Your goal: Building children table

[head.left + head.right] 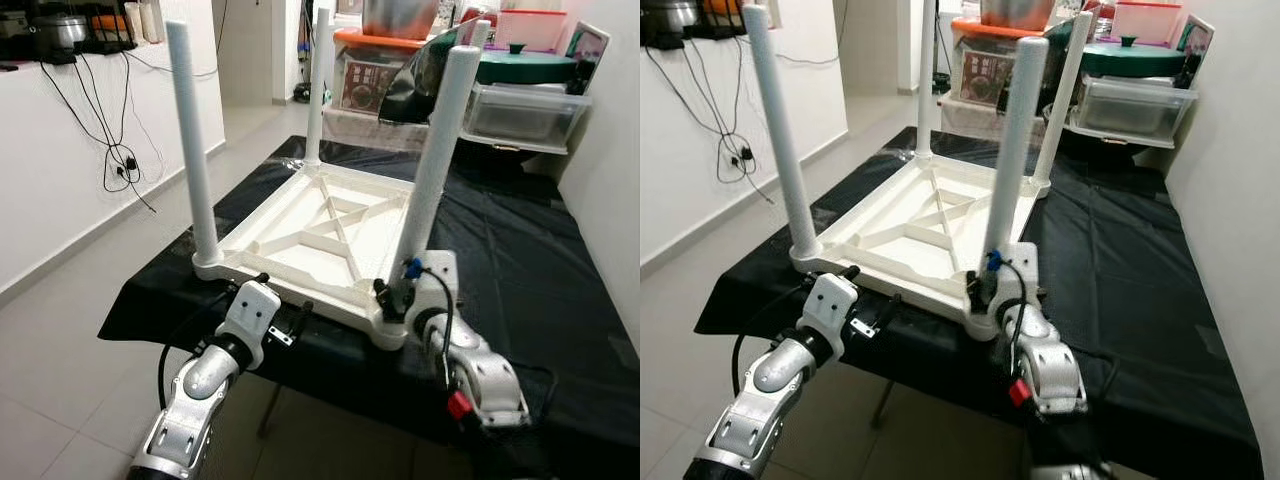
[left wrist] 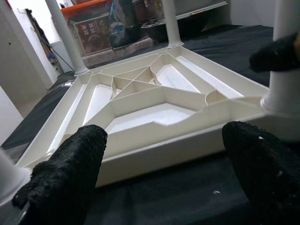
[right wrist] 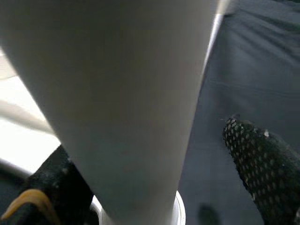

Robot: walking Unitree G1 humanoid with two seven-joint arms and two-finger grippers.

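Note:
A white plastic children's table lies upside down on a black cloth. Its legs stand upright at the corners: near left leg, near right leg, and two far legs. My right gripper is at the base of the near right leg, fingers on either side; one finger stands off it. My left gripper is open, just in front of the tabletop's near edge, with nothing between its fingers.
Clear storage boxes and an orange-lidded box are stacked behind the far edge. Cables hang on the white wall to the left, above tiled floor. A wall closes the right side.

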